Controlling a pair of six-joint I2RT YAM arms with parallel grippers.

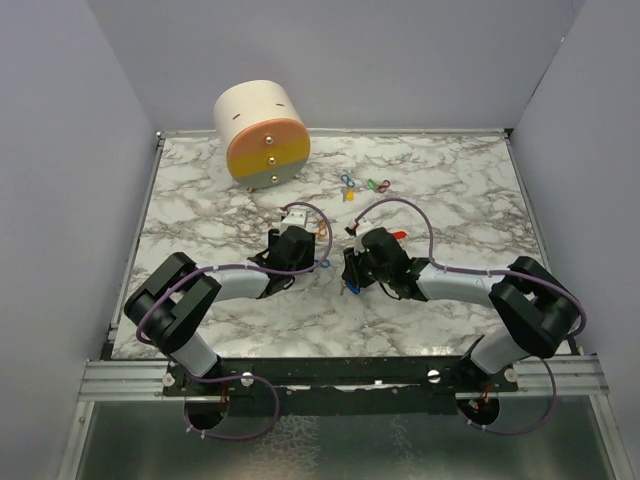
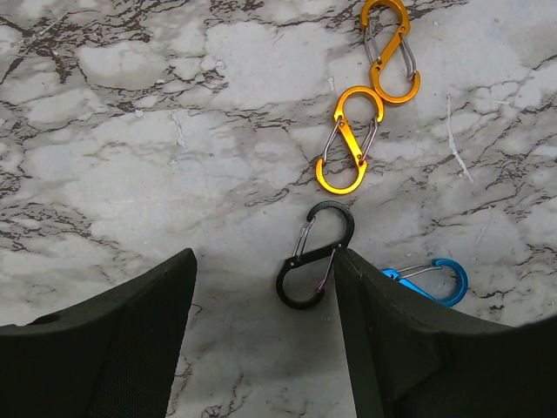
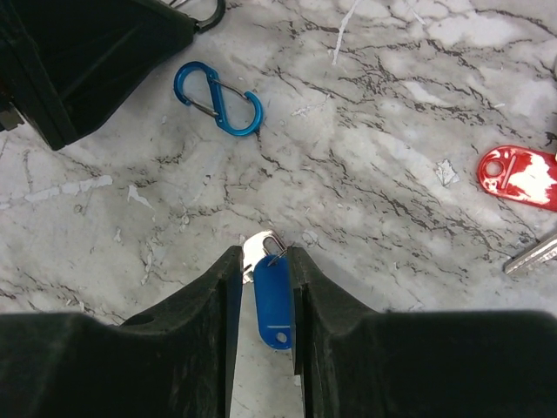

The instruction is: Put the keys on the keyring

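Observation:
A blue-headed key with a silver metal end lies on the marble between the fingers of my right gripper. The jaws are open, and a gap shows on the key's left side. A red-headed key lies off to the right. My left gripper is open over bare marble, with a black figure-8 keyring clip touching its right fingertip. Two orange clips lie ahead of it and a blue clip lies to its right. More coloured keys lie farther back.
A cream and orange cylinder with small knobs stands at the back left. A bare silver key blade pokes in near the red key. The two grippers sit close together mid-table. Grey walls enclose the marble table.

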